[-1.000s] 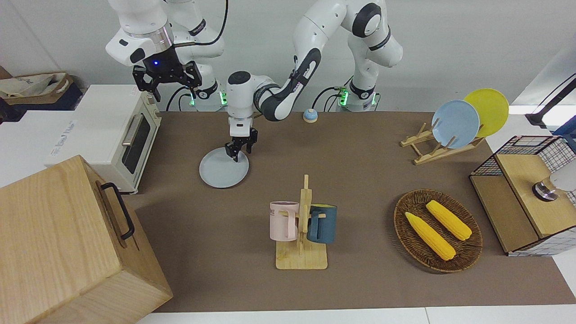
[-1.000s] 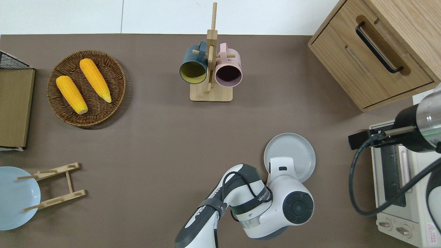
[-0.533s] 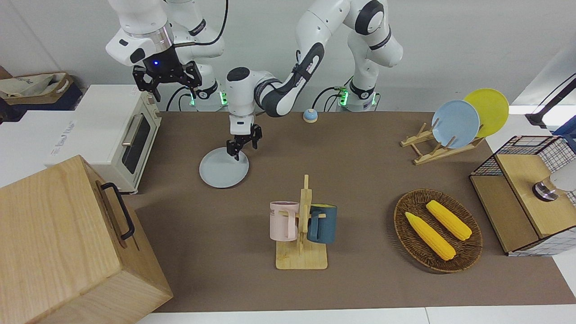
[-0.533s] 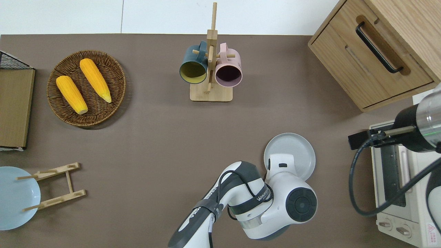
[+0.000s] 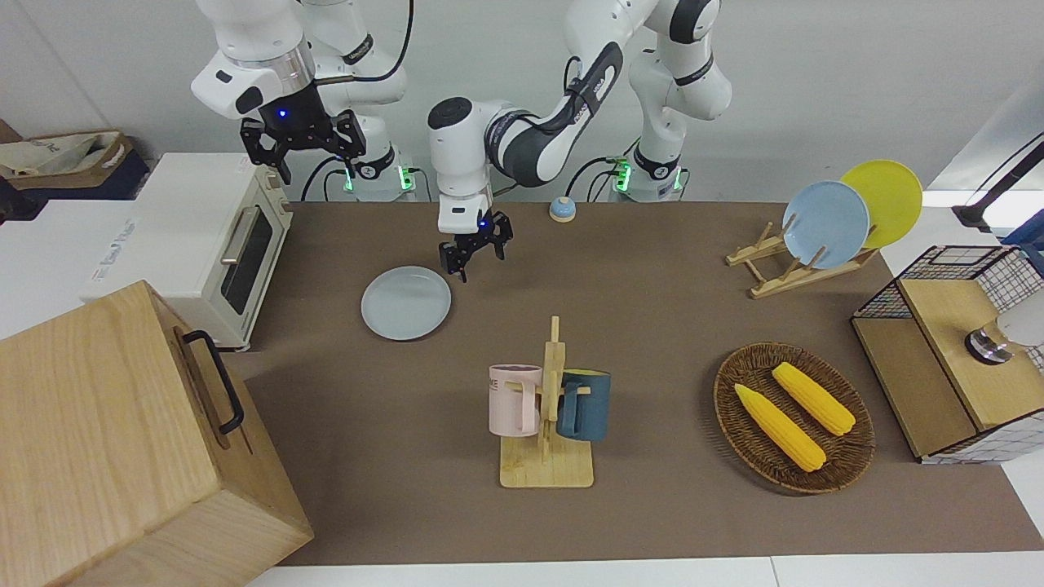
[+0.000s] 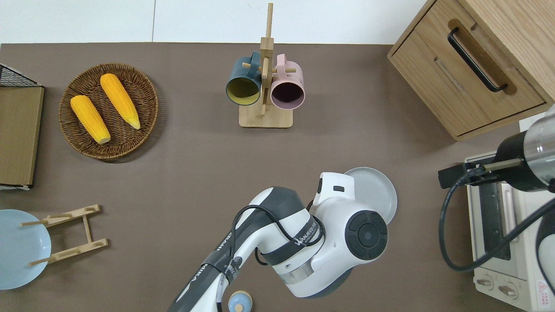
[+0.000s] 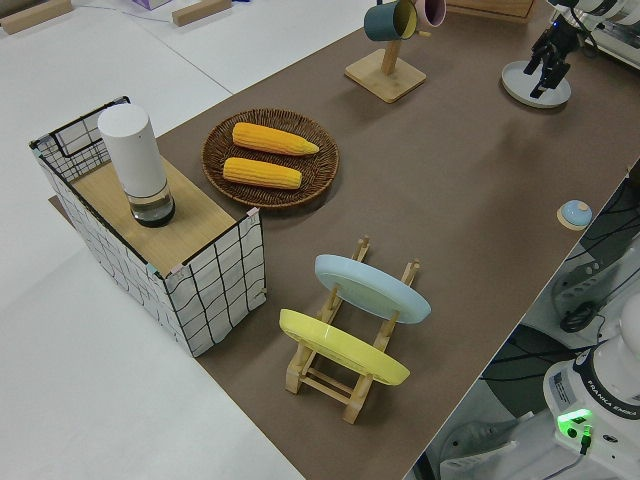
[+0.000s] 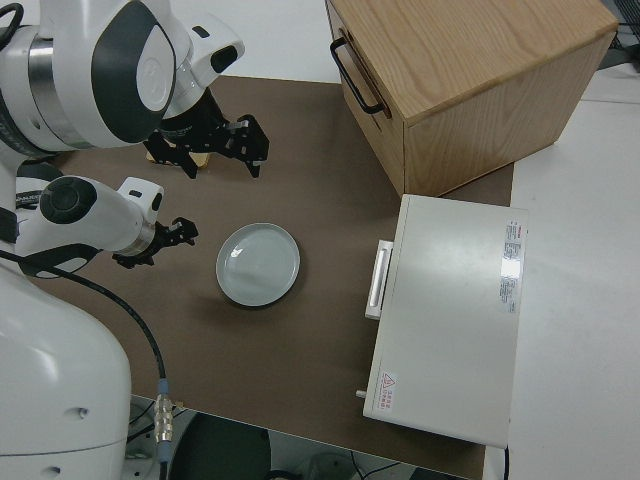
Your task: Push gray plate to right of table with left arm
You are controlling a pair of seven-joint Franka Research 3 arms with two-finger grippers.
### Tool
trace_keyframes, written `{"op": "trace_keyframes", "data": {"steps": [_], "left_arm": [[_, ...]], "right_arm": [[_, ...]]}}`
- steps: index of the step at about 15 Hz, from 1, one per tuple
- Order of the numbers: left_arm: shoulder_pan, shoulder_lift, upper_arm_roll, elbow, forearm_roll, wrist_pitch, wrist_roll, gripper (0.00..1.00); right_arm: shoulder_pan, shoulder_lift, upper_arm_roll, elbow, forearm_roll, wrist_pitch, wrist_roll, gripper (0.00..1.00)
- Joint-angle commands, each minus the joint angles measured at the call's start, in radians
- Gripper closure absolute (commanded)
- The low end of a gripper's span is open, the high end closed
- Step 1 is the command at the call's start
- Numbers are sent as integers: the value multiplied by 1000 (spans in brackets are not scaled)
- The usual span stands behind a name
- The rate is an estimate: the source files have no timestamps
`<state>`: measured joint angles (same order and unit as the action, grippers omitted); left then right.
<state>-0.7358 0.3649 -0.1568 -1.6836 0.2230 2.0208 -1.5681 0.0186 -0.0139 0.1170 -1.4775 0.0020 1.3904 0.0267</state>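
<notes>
One gray plate (image 5: 406, 302) lies flat on the counter (image 5: 652, 326), near the toaster oven (image 5: 204, 244) at the right arm's end, with bare mat all round it. There are three plates in all: a bluer plate (image 5: 825, 224) and a yellow plate (image 5: 885, 202) lean in the wooden plate rack (image 5: 795, 269) at the left arm's end. Two mugs, one pink (image 5: 512, 399) and one dark teal (image 5: 583, 405), hang on the mug tree (image 5: 550, 424). Two corn cobs (image 5: 779, 426) lie side by side in one wicker basket (image 5: 738, 424). One wooden drawer box (image 5: 122, 440) sits by the oven, one wire crate (image 5: 954, 350) at the opposite end, and one small round button (image 5: 562, 209) close to the arm bases.

And there is the change: half a second ago the left gripper (image 5: 474, 254) had its fingertips down on the plate's rim; now it has come up and off, and it hangs clear at about two o'clock of the plate in the front view. The plate itself has not shifted between the frames.

The left arm (image 5: 522, 147) reaches across with its elbow folded low, wrist block pointing straight down; from overhead the wrist covers the plate's edge on the side toward the left arm's end. Its fingers (image 5: 453, 262) are spread apart, grasping nothing. The right arm (image 5: 269, 73) is parked, with its fingers (image 5: 257, 151) spread wide too and holding nothing.
</notes>
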Motion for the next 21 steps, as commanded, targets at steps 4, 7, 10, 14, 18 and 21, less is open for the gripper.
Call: {"op": "trace_keyframes", "data": {"steps": [4, 7, 10, 14, 18, 21], "left_arm": [[128, -86, -3, 32, -112, -166, 325, 9], [203, -132, -6, 32, -120, -246, 486, 9], [274, -173, -3, 32, -149, -263, 618, 9], [370, -233, -4, 25, -166, -332, 769, 9], [447, -279, -6, 10, -169, -370, 942, 9], [530, -320, -6, -13, -172, -384, 1101, 9]], "right_arm": [[-20, -3, 13, 8, 10, -14, 2, 17], [-20, -3, 13, 8, 10, -14, 2, 17], [-20, -3, 15, 8, 10, -14, 1, 17], [-20, -3, 13, 8, 10, -14, 2, 17], [-20, -3, 13, 8, 10, -14, 2, 17], [-20, -3, 15, 8, 10, -14, 2, 17]]}}
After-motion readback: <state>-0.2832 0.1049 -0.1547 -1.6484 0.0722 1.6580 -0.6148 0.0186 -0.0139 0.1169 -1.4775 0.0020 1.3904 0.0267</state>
